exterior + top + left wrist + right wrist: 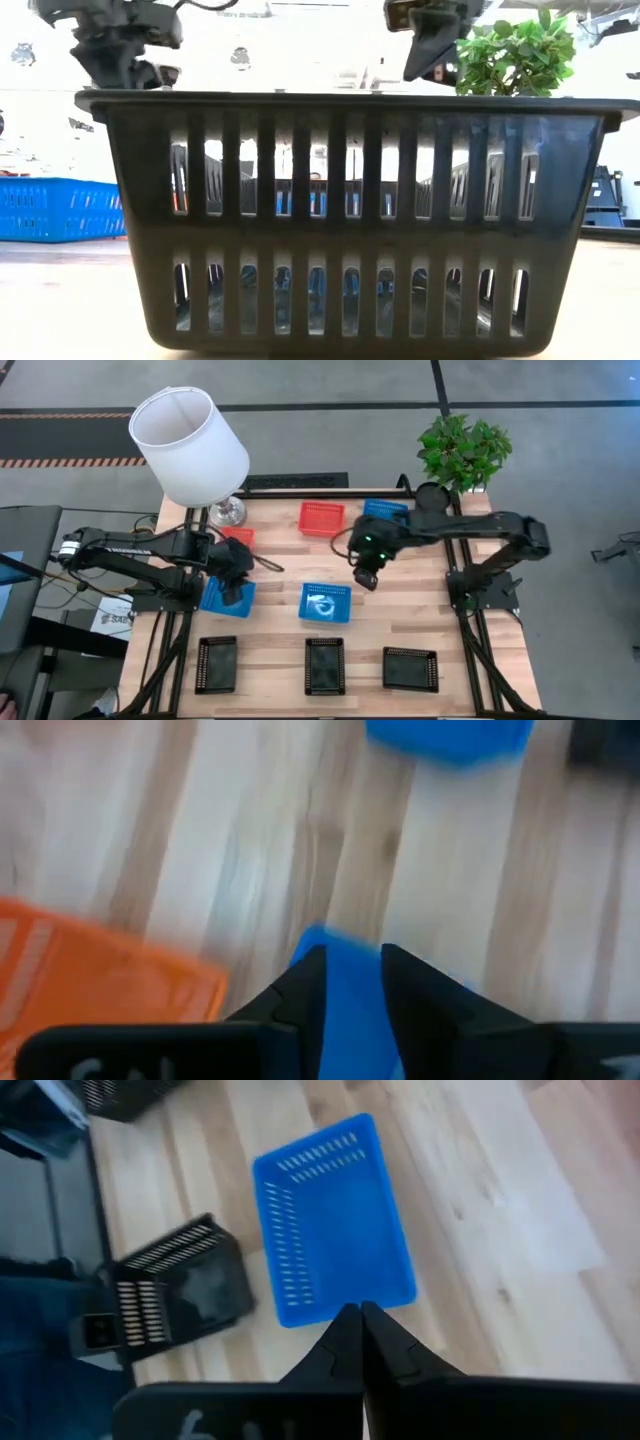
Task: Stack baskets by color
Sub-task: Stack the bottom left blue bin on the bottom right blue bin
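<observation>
My left gripper (236,578) stands near the table's left edge, pointing down over a blue basket (228,596), fingertips apart, with the basket's blue (350,995) showing in the gap. A red-orange basket (100,965) lies just beyond it. My right gripper (360,1315) is shut on nothing, raised above the table's middle, near the far edge of the centre blue basket (326,603). A second red-orange basket (322,517) and a third blue one (385,510) lie at the far side. Three black baskets (217,663) (325,665) (411,668) line the near edge. I cannot tell whether my left gripper's fingers touch the blue basket. The basket lies flat on the table.
A lamp with a white shade (190,440) stands at the far left corner and a potted plant (463,448) at the far right corner. In the low view the middle black basket (350,210) fills the foreground. Bare wood lies between the middle row and the black baskets.
</observation>
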Robot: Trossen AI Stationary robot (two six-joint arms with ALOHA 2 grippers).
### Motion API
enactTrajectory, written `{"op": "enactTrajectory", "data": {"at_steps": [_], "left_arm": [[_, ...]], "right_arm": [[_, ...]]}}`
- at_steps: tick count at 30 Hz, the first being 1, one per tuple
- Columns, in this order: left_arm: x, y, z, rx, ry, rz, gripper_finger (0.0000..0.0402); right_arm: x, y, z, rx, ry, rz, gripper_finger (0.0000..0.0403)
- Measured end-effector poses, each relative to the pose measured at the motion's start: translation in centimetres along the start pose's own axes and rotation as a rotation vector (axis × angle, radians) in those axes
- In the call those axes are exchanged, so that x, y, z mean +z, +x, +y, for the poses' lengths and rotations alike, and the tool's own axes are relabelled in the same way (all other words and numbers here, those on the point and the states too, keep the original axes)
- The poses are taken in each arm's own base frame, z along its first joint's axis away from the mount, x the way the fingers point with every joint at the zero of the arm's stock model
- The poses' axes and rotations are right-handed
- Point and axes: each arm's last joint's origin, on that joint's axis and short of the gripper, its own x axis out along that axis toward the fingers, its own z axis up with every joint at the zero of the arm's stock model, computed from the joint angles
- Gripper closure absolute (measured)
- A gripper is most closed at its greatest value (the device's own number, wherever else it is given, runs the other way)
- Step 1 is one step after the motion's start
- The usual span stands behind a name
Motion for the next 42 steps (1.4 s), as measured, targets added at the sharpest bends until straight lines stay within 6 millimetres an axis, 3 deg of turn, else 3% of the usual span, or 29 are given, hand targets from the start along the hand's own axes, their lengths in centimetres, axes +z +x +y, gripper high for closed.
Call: {"op": "enactTrajectory", "data": {"at_steps": [4,9,17,23,27,33,42], "left_arm": [[-0.9,0.6,0.1,-0.002,0.113,0.107,0.0295],[-1.7,1.5,-0.3,-0.137,0.170,0.165,0.0291],[-3.0,1.9,-3.2,-0.356,0.304,0.225,0.0291],[-3.8,1.9,-4.7,-0.271,0.358,0.217,0.0291],[-4.5,3.0,-5.1,-0.240,0.331,0.202,0.0291],[-5.9,4.6,-5.0,-0.199,0.286,0.241,0.0291],[-6.0,4.9,-4.8,-0.136,0.242,0.232,0.0291]], "right_arm": [[-1.3,-0.2,0.6,0.049,0.017,-0.055,0.0394],[-2.1,0.2,1.0,0.056,0.014,-0.038,0.0393],[-2.3,0.7,1.6,0.065,0.001,-0.020,0.0393],[-2.3,0.7,1.5,0.064,-0.003,-0.020,0.0392],[-2.3,0.7,1.5,0.063,-0.010,-0.021,0.0393],[-2.2,0.7,1.3,0.061,-0.005,-0.024,0.0393],[-2.2,0.7,1.4,0.066,-0.003,-0.022,0.0394]]}}
